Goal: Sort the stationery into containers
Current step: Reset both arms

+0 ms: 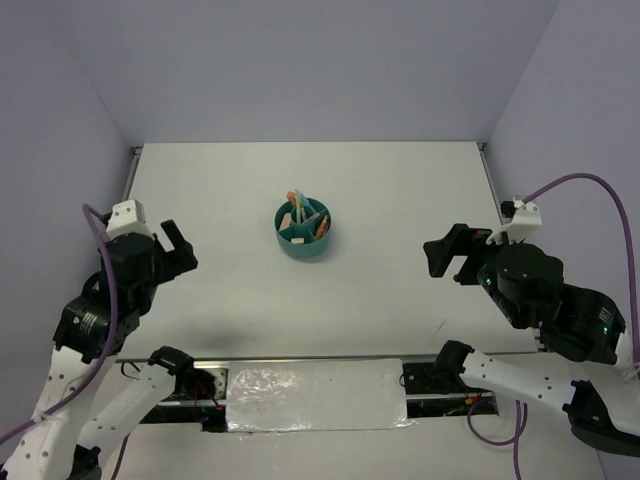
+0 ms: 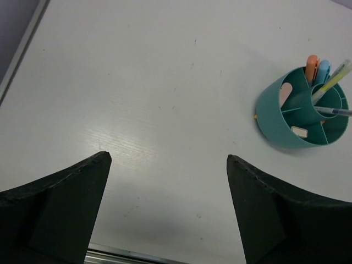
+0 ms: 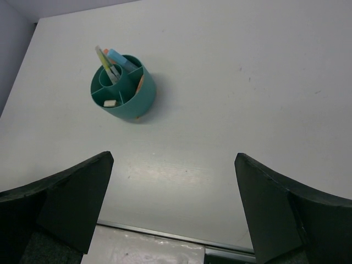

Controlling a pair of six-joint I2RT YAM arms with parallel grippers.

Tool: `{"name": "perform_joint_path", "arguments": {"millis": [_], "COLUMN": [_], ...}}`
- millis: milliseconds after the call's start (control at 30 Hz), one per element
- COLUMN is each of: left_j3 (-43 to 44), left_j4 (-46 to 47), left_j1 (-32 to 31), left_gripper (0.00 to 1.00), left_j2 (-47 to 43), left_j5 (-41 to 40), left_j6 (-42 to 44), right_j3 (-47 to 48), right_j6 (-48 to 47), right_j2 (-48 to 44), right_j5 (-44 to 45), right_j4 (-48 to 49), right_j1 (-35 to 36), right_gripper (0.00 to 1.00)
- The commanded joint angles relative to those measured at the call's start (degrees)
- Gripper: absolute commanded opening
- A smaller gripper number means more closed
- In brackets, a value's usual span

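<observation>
Carrying it all: white table [image 1: 300, 190], filling the top view between pale walls
Right arm [image 1: 560, 310]: black and white, reaching in from 4 o'clock of the top view, with its wrist raised near the table's 3 o'clock edge and a purple cable [image 1: 590, 185] arching over it
Left arm [image 1: 100, 320]: rising from 8 o'clock, with its wrist raised near the 9 o'clock edge
Silvery sheet [image 1: 315, 395]: flat along the 6 o'clock edge, between the two bases
Organiser [image 1: 303, 248]: round teal bowl, upright, a little toward 12 o'clock from the table's middle, well apart from both grippers; wedge compartments ring a central cup
Left gripper [image 2: 168, 158]: jaws spread wide, gripping nothing, bare table between them; bowl at 2 o'clock in its wrist view
Right gripper [image 3: 174, 157]: jaws spread wide, gripping nothing; bowl at 11 o'clock in its wrist view
Stationery: every piece in view sits inside the bowl; places below are by the left wrist view
Yellow pencil [image 2: 335, 77]: leaning out of the central cup toward 1 o'clock
Thin pen [image 2: 335, 111]: tilted low, pointing past the rim at 3 o'clock
Orange marker [image 2: 312, 63]: standing in the 12 o'clock wedge
Light-blue marker [image 2: 323, 69]: just beside the orange one, same wedge
Pink piece [image 2: 285, 92]: in the 10 o'clock wedge
White piece [image 2: 300, 131]: lying in the 6 o'clock wedge
</observation>
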Motion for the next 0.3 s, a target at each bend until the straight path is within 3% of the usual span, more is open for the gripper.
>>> {"name": "perform_joint_path", "arguments": {"millis": [0, 267], "left_j3": [0.55, 0.29], "left_j4": [-1.63, -2.52], "left_j1": [0.17, 0.26], "left_gripper": [0.99, 0.99], "left_j2": [-2.12, -2.47], "left_j5": [-4.24, -4.24], "left_j6": [-1.76, -3.00], "right_j3": [-1.62, -2.41], "right_j6": [0.51, 0.68], "right_j2": [-0.97, -0.88], "right_j5": [1.62, 0.74], "right_j4": [1.82, 2.44], "right_j1": [-0.32, -0.32], "right_gripper": [1.00, 1.00]}}
